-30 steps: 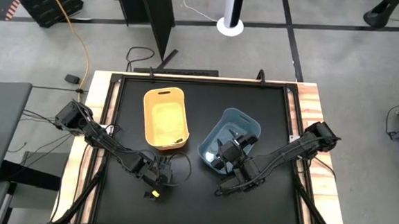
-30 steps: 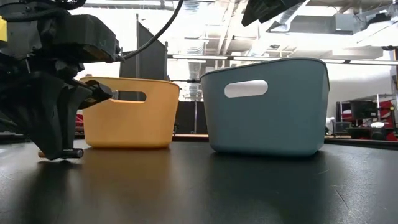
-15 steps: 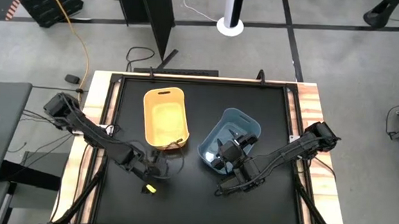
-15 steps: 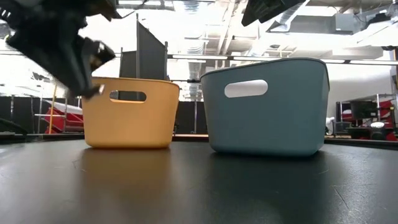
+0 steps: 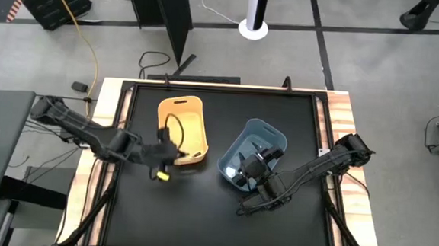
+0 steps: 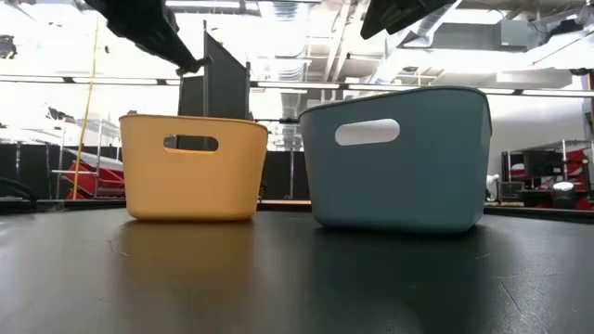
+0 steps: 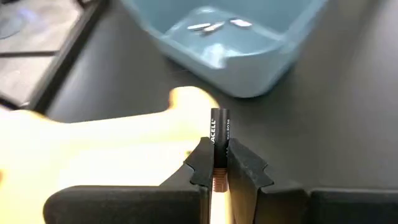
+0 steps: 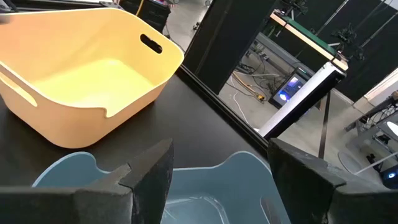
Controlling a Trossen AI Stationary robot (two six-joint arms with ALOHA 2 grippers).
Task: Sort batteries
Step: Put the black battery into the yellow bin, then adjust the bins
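Dark jointed arms; black angular gripper [image 7: 219, 163] fingers; loose black cables.

Light: bright, even | low view: backlit (ceiling glare) | left wrist: yellow bin [image 7: 93, 143] blurred

Battery [image 7: 219, 140] base hidden between fingers [image 7: 200, 163]

Industrial lab/workshop: exposed ceiling ducts [image 6: 436, 28], concrete floor [image 5: 376, 64] (taped lines), equipment racks [image 6: 538, 176], loose cables [image 5: 155, 58].
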